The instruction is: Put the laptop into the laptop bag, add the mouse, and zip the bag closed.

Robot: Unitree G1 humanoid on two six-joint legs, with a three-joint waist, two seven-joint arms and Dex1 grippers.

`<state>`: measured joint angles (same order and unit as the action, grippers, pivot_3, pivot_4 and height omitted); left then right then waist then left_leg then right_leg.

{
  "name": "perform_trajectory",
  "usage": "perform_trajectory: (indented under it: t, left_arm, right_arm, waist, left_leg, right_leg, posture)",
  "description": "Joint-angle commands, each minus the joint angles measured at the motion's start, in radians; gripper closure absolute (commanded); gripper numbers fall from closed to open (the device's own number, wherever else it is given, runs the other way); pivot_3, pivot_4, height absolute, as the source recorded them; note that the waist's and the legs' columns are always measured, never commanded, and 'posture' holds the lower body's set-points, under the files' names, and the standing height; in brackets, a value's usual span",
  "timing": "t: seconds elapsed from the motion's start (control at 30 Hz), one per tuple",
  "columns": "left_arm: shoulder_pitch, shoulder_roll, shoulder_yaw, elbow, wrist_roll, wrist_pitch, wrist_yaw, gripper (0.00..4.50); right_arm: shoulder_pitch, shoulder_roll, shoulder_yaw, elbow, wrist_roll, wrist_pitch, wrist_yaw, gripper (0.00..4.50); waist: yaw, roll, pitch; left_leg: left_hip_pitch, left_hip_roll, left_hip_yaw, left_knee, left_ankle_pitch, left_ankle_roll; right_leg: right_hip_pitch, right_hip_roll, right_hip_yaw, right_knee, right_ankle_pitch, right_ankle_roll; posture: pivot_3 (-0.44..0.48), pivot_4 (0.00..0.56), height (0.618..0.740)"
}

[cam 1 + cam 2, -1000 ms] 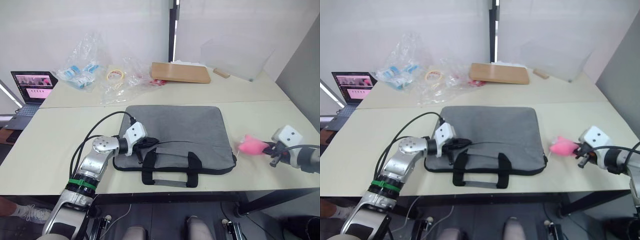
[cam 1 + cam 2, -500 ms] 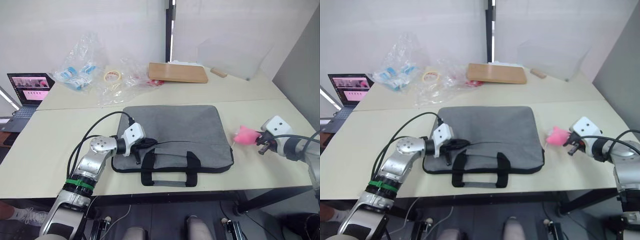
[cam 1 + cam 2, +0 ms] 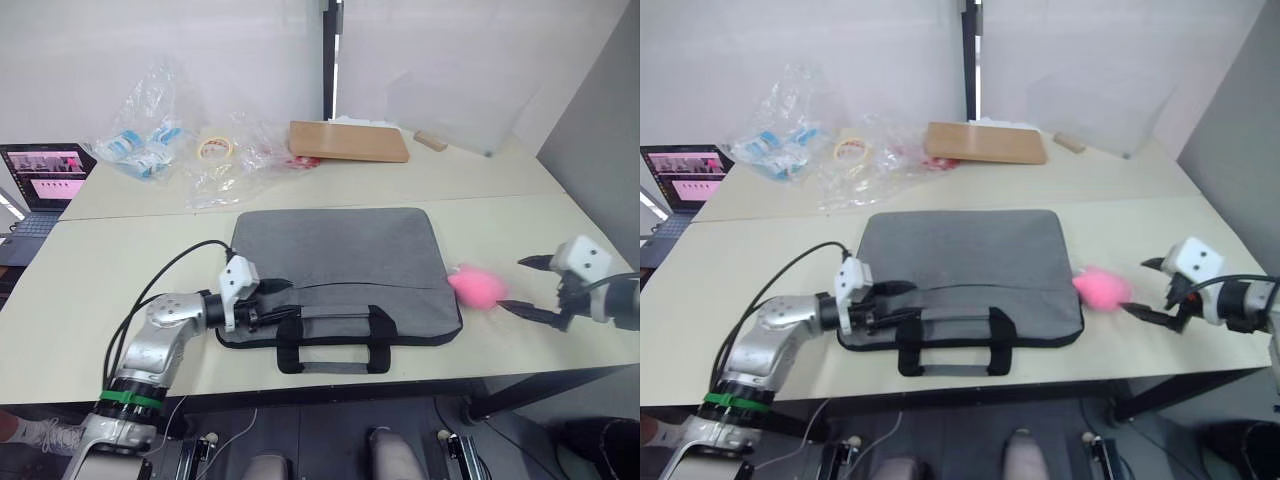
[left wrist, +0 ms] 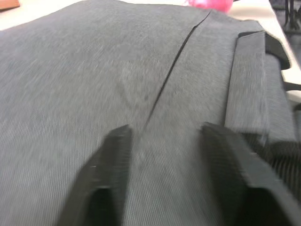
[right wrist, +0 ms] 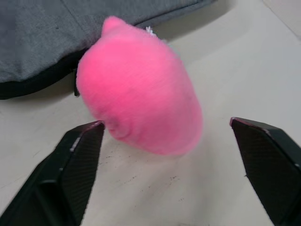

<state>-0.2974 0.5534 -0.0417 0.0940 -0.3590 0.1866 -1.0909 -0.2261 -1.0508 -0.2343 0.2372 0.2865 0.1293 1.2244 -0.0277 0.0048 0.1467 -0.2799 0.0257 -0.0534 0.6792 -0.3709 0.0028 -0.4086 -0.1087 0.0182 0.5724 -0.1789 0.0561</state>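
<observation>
Bag (image 3: 340, 262) contents are hidden; left gripper (image 3: 268, 300) is parted over its zip seam, right gripper (image 3: 522, 285) spread wide, empty, beside pink toy (image 3: 476, 285).

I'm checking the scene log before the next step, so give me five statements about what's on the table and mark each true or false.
1. The laptop bag lies flat on the table. True.
2. The right gripper is shut on the pink fuzzy object. False: its fingers are spread open, and the object sits on the table beside the bag's corner.
3. The left gripper is at the bag's near left edge, by the strap handles. True.
4. A white mouse rests on top of the bag. False: the bag's top is bare.
5. A small dark laptop with a lit screen stands open at the far left. True.
</observation>
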Motion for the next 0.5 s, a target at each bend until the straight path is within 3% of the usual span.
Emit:
perform_trajectory:
  t: [0.03, 0.07, 0.2, 0.3, 0.5]
  left_arm:
    - [0.048, 0.082, 0.154, -0.077, -0.074, 0.072, 0.036, 0.37]
    - [0.062, 0.112, 0.206, -0.099, -0.091, 0.088, 0.051, 0.05]
    - [0.098, 0.239, 0.383, -0.126, -0.108, 0.118, 0.094, 0.01]
    - [0.083, 0.340, 0.503, -0.011, -0.072, 0.078, 0.134, 0.01]
    - [0.101, 0.451, 0.547, 0.192, 0.013, 0.000, 0.152, 0.01]
  right_arm:
    - [-0.034, -0.042, -0.083, -0.030, 0.106, 0.065, 0.070, 0.00]
    - [-0.064, -0.049, -0.088, -0.017, 0.110, 0.078, 0.059, 0.00]
    - [-0.221, -0.035, -0.079, 0.068, 0.109, 0.136, -0.021, 0.00]
    - [-0.315, -0.027, -0.056, 0.154, 0.084, 0.117, -0.030, 0.00]
    - [-0.469, 0.001, -0.001, 0.352, 0.015, -0.005, -0.028, 0.00]
  waist:
    - [-0.005, -0.005, 0.004]
    - [-0.008, -0.006, 0.005]
    - [-0.018, -0.011, 0.010]
    - [-0.014, -0.011, 0.011]
    - [-0.010, -0.008, 0.013]
  left_leg:
    - [-0.001, 0.000, 0.000, 0.000, 0.000, 0.000]
    - [-0.003, 0.000, 0.000, 0.000, 0.000, 0.000]
    - [-0.011, 0.000, 0.001, 0.001, 0.002, -0.003]
    - [-0.012, 0.001, 0.000, 0.000, 0.002, -0.003]
    - [-0.012, 0.001, 0.002, -0.001, 0.002, -0.005]
  right_leg:
    - [-0.002, 0.000, 0.000, 0.002, -0.001, -0.001]
    - [-0.005, 0.000, 0.000, 0.004, -0.001, -0.001]
    - [-0.016, 0.000, 0.001, 0.006, 0.000, -0.002]
    - [-0.016, 0.000, -0.001, 0.006, -0.001, -0.003]
    - [-0.019, 0.000, -0.002, 0.005, -0.001, -0.002]
  posture:
    - [0.000, 0.150, 0.740]
    - [0.000, 0.150, 0.740]
    - [0.000, 0.150, 0.740]
    - [0.000, 0.150, 0.740]
    - [0.000, 0.150, 0.740]
